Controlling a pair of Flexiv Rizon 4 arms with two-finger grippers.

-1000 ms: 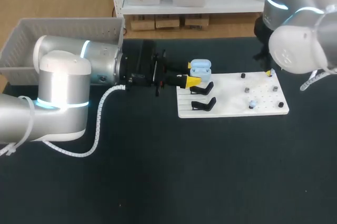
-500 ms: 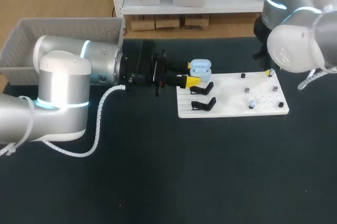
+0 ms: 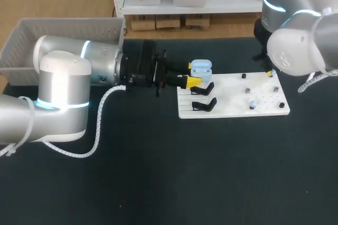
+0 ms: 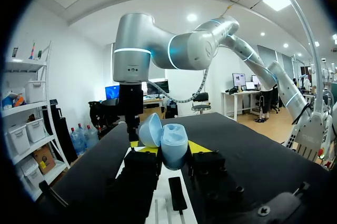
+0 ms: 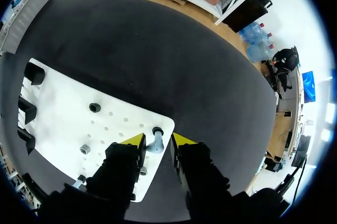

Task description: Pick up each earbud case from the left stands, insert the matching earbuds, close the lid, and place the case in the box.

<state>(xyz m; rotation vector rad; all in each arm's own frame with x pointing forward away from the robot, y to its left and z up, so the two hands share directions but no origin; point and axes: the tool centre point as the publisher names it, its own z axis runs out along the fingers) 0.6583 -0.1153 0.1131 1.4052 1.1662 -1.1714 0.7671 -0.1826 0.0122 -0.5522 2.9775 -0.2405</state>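
1 second brought only a slight shift at the right: the right pincer point(image 5: 158, 140) grips the small pale earbud point(image 5: 155, 142) on the white board point(image 5: 63, 113), while the left pincer point(image 4: 167, 149) clamps the open light-blue plastic earbud case point(image 3: 200, 68) above the black stands point(image 3: 203, 103), so pickup seems imminent.

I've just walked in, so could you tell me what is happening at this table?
The left tool holds a light blue earbud case, lid open, above the black stands on the white board. The right tool is down at the board's far corner, closed on a pale blue earbud standing there.
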